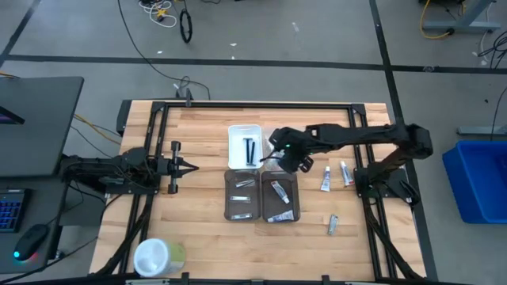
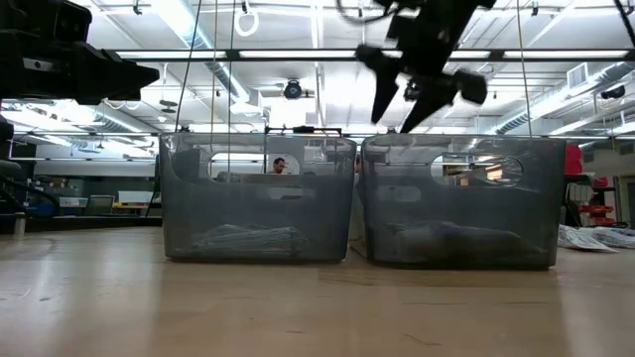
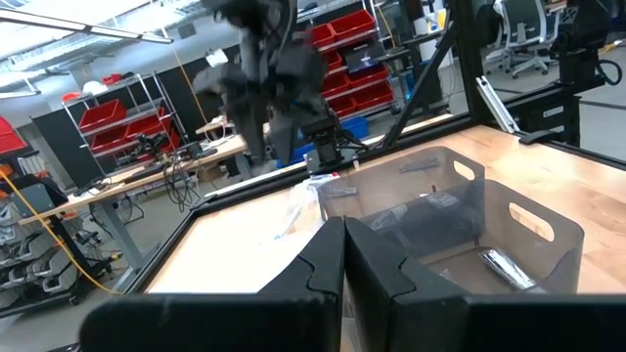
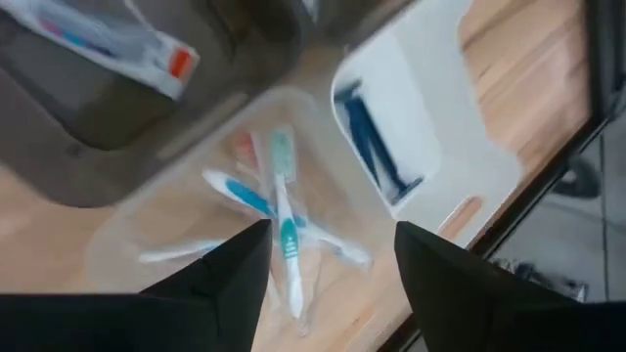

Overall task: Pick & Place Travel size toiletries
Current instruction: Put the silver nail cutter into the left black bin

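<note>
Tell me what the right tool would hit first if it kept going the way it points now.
Probably the toothbrushes in the clear tray: the open right tool frames them directly ahead, though depth is unclear.

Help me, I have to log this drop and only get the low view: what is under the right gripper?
Observer: The right gripper, fingers open, hovers over a clear tray holding toothbrushes.
Operator: Anything left to pick?
Observer: Three white tubes lie on the table, on the right arm's side.
Operator: And the left arm?
Observer: The left gripper waits at the table's left side, fingers shut.
</note>
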